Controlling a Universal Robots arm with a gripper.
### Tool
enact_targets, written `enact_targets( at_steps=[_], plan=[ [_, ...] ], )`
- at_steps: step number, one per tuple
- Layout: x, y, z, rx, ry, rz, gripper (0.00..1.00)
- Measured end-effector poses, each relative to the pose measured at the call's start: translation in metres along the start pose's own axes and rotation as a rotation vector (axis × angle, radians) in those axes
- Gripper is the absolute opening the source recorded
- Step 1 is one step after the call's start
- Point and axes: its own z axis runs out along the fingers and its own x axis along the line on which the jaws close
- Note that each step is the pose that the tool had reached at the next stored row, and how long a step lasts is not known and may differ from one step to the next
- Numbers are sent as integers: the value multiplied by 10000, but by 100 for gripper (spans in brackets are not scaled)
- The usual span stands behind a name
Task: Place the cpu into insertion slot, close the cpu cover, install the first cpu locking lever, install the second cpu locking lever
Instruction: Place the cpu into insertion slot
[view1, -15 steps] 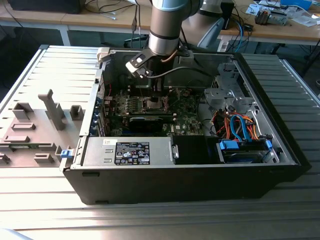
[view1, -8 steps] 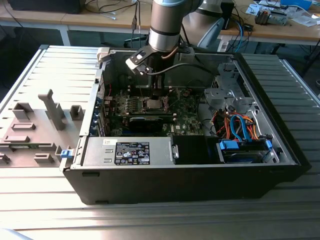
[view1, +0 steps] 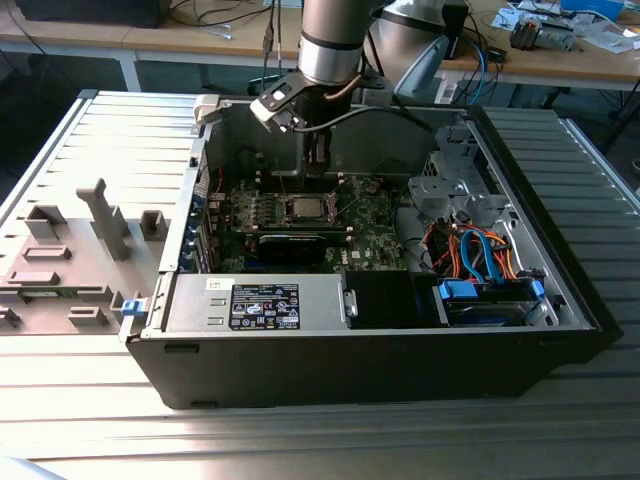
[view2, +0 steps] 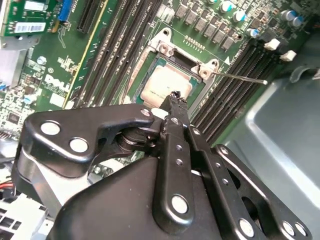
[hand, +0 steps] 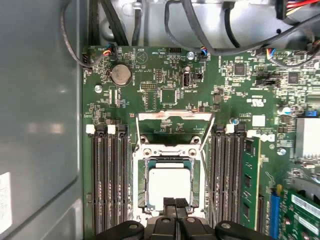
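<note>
Low over the motherboard (hand: 165, 75), at the socket edge nearest the wrist, the gripper (hand: 175, 202) has its two fingertips (hand: 170, 204) pressed together with nothing between them. In the second wrist view their shared tip hangs just over the chip's rim. The cpu (hand: 170, 184) lies flat in the insertion slot (hand: 142, 185), silver face up, and looks squarely seated. Beyond it the cpu cover (hand: 175, 116) stands tipped open at the slot's far edge. A thin locking lever (view2: 240, 77) juts out free beside the socket.

The risks, as I judge them: the closed tip sits so close that a sideways slide could scrape the chip or nudge it off its seat. A cover pushed down crooked could trap the lever or load the contacts beneath.

Room is tight. Memory slots (hand: 107, 175) flank the socket on both sides, cables (hand: 175, 30) drape along the board's far edge, and the case wall (hand: 40, 125) rises just past one bank of slots. Free space lies mainly straight up from the socket.
</note>
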Motion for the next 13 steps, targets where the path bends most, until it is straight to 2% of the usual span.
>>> enact_targets(
  at_steps=[9, 13],
  plan=[
    [-13, -19, -264, 0, -1, 0, 11],
    [-15, -21, -301, 0, 0, 0, 11]
  ],
)
